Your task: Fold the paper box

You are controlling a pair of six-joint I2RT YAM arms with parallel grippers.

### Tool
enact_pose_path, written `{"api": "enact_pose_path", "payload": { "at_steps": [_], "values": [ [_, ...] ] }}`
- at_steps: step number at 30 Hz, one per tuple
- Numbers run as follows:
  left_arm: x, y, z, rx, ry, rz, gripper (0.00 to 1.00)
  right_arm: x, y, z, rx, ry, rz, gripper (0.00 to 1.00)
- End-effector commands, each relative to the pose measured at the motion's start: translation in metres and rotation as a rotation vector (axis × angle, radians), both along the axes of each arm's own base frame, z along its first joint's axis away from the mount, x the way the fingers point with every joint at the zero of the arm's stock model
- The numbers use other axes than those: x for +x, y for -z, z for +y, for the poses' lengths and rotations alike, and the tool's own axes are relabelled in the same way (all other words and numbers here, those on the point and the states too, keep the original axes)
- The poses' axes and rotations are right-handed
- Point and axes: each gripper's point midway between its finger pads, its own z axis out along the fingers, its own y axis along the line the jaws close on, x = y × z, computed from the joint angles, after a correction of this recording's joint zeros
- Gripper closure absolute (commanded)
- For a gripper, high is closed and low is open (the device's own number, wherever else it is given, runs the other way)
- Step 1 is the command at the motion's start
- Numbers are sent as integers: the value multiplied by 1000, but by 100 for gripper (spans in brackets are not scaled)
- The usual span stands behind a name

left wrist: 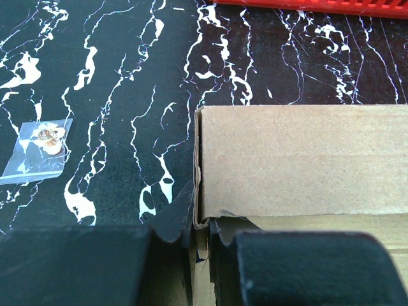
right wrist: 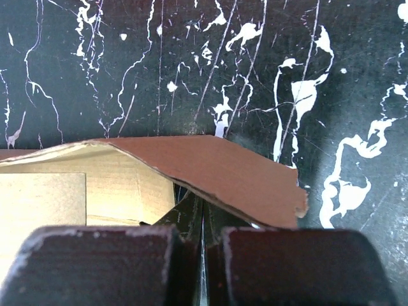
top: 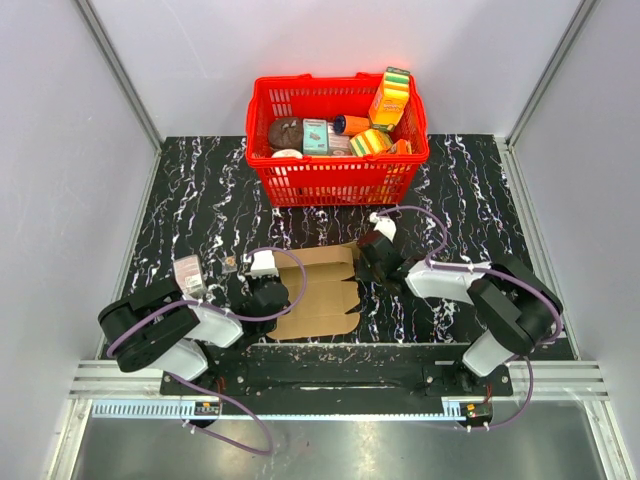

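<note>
We see the left gripper (left wrist: 201, 228) nearly closed, pinching the left edge of the paper box (top: 322, 290), which lies mid-table between the 2 arms. The right gripper (right wrist: 203, 213) is fully closed at its raised right flap (right wrist: 236, 182).

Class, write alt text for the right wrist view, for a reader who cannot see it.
The right gripper, at the bottom edge of the picture, is closed against a raised brown flap of the paper box. Behind it lies the black table, veined with white.
</note>
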Motion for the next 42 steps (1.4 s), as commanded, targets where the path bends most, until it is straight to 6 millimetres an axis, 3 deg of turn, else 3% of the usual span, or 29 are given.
{"api": "enact_pose_path", "payload": {
  "at_steps": [1, 15, 24, 42],
  "values": [
    [-5, 10, -11, 3, 61, 40, 100, 12, -7, 15, 52, -24, -34, 100],
    [-6, 16, -12, 12, 67, 53, 100, 8, -24, 37, 189, -128, -102, 100],
    [-5, 17, -13, 24, 67, 60, 100, -6, -21, 59, 281, -235, -59, 100],
    [-6, 19, -14, 38, 67, 65, 100, -17, -11, 71, 332, -287, -2, 100]
  ]
}}
